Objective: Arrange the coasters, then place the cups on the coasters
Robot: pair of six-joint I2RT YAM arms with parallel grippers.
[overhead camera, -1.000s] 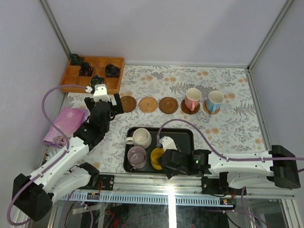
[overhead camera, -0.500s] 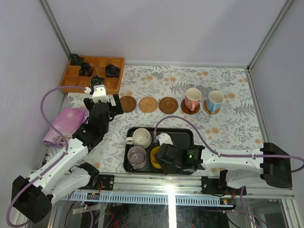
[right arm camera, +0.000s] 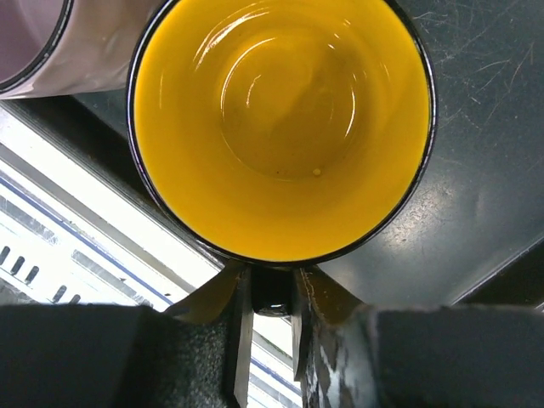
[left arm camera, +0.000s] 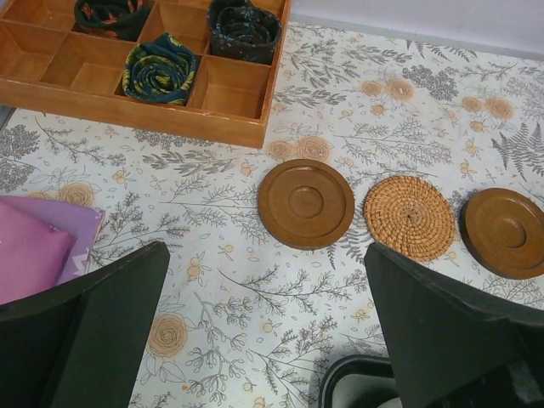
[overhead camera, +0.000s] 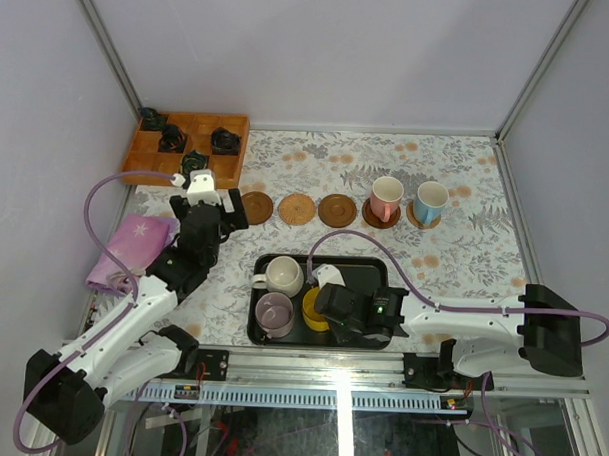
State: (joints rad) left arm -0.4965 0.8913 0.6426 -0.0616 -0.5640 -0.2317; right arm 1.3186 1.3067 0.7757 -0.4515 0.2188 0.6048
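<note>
- My left arm reaches up the left side of the table [overhead camera: 464, 256] with the elbow bent. My left gripper [left arm camera: 265, 255] hangs above the flowered surface with its fingers spread as wide as they go, holding nothing.
- At the far left corner sits the wooden box [overhead camera: 232, 145], with rolled cloths [left arm camera: 159, 70] in some compartments. A pink cloth [overhead camera: 134, 240] lies beside my forearm.
- Just ahead of that gripper a row runs rightward: the first coaster [left arm camera: 306, 204], the woven coaster [left arm camera: 410, 218] and the third coaster [left arm camera: 506, 231]. All are bare and apart from each other.
- The black tray [overhead camera: 368, 272] by the near edge holds the cream cup [overhead camera: 283, 275], the lilac cup [overhead camera: 275, 312] and the yellow cup [right arm camera: 280, 127].
- My right arm lies low along the near edge, reaching leftward. My right gripper [right arm camera: 270, 293] pinches the yellow cup's handle between nearly closed fingers. The cup stands upright on the tray, just beside the lilac cup.
- Farther right, the pink-handled cup [overhead camera: 387, 198] stands on the fourth coaster [overhead camera: 371, 219] and the blue-handled cup [overhead camera: 431, 201] on the fifth coaster [overhead camera: 417, 221].
</note>
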